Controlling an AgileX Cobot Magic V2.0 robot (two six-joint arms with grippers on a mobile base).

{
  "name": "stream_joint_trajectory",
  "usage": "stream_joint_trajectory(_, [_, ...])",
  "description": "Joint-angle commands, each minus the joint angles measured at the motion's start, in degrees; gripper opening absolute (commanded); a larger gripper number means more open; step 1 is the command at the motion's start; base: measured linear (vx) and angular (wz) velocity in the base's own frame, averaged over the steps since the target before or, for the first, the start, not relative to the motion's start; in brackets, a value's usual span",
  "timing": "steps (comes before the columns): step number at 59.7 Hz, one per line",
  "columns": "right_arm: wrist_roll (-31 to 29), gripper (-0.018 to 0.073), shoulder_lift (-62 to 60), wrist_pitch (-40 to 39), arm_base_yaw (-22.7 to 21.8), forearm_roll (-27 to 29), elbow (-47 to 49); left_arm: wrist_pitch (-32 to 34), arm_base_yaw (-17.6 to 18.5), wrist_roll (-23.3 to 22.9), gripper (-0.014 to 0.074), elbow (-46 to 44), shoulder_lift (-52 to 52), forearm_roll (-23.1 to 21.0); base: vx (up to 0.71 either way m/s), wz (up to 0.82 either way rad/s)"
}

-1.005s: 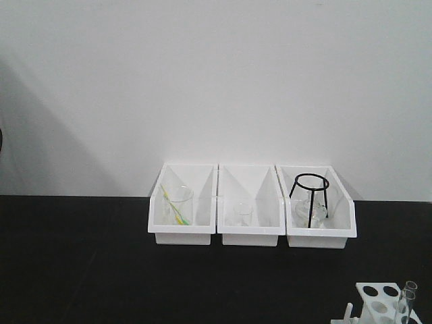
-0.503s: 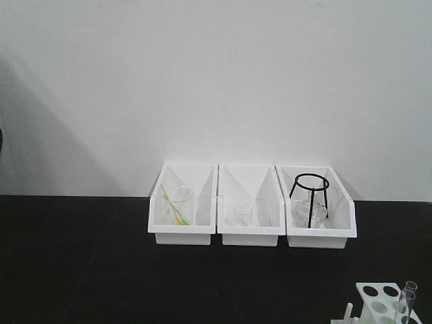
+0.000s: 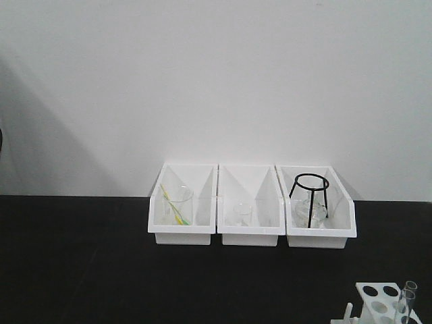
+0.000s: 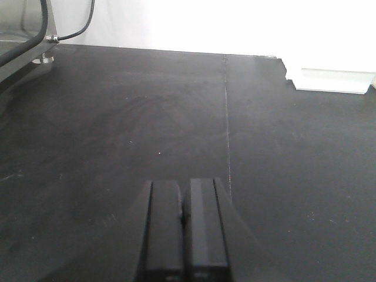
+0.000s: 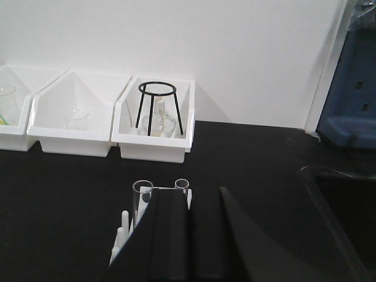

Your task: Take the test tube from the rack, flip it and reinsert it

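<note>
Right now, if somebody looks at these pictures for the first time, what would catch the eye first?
Three white bins stand in a row before the white wall, at the back of the black table. The black wire tripod in the right bin stands out most. At the near right corner, a white rack holds clear test tubes.

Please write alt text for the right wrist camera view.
The right gripper, jaws shut, partly hides a white rack holding two clear test tubes. Behind it, on the black table, stand three white bins; the rightmost holds a black tripod.
</note>
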State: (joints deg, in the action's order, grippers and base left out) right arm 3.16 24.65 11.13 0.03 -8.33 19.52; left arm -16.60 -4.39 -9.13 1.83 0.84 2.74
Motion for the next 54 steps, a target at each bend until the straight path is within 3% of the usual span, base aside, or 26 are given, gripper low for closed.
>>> stream_joint_trajectory(1, [-0.23,0.0025,3.26,-8.10,0.00,-0.72,2.03,5.01,0.40,0.01,-0.0006,-0.01,0.74,-0.18,0.00,0.00])
stream_joint_trajectory(13, [-0.18,0.0139,9.09,-12.69,0.00,-0.26,1.98,5.01,0.40,0.01,-0.0006,-0.01,0.74,-0.18,0.00,0.00])
stream_joint_trajectory(22, [-0.65,0.0293,12.65,-14.41,0.00,-0.32,0.73,5.01,0.40,0.01,-0.0006,-0.01,0.74,-0.18,0.00,0.00])
stream_joint_trajectory(37, [1.63,0.0515,16.08,-38.31,0.00,0.10,-13.06,5.01,0.40,0.01,-0.0006,-0.01,0.74,-0.18,0.00,0.00])
stream_joint_trajectory(54, [3.06,0.0554,26.64,-46.36,0.00,-0.21,-13.33,5.01,0.40,0.01,-0.0006,-0.01,0.74,-0.18,0.00,0.00])
